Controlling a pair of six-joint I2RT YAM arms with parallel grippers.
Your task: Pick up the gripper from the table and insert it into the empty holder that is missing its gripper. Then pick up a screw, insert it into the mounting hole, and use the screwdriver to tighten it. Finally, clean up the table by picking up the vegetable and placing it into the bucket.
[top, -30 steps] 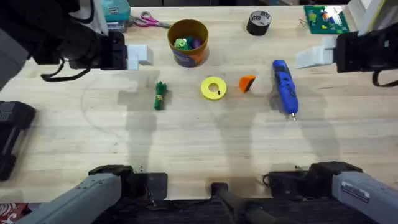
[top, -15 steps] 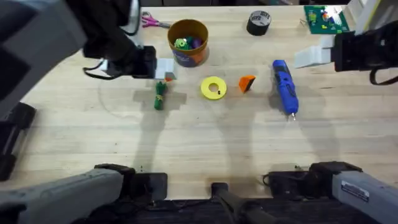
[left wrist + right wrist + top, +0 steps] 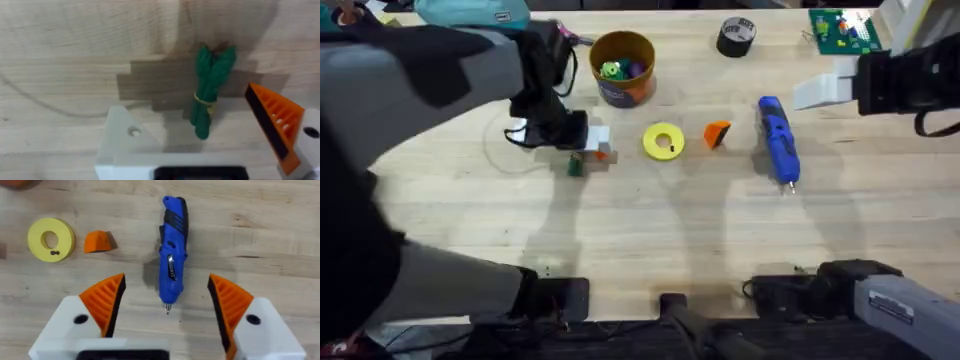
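The tabletop [image 3: 650, 230] is pale, matt wood with visible grain. The screwdriver [image 3: 172, 250] looks like glossy blue plastic with a thin metal tip. The gripper [image 3: 98, 241] and the yellow ring [image 3: 50, 239] look like matt plastic. The vegetable [image 3: 210, 90] is smooth green plastic. The right claw [image 3: 167, 302] has ribbed orange pads [image 3: 107, 300] on white plastic.

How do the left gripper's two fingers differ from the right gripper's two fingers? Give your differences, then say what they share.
Pads: the left gripper has an orange ribbed pad on one finger and a bare white holder on the other; the right gripper has orange pads on both fingers.
Below them: the left gripper is over the green vegetable; the right gripper is over the blue screwdriver.
Shared: white bodies, fingers spread apart.
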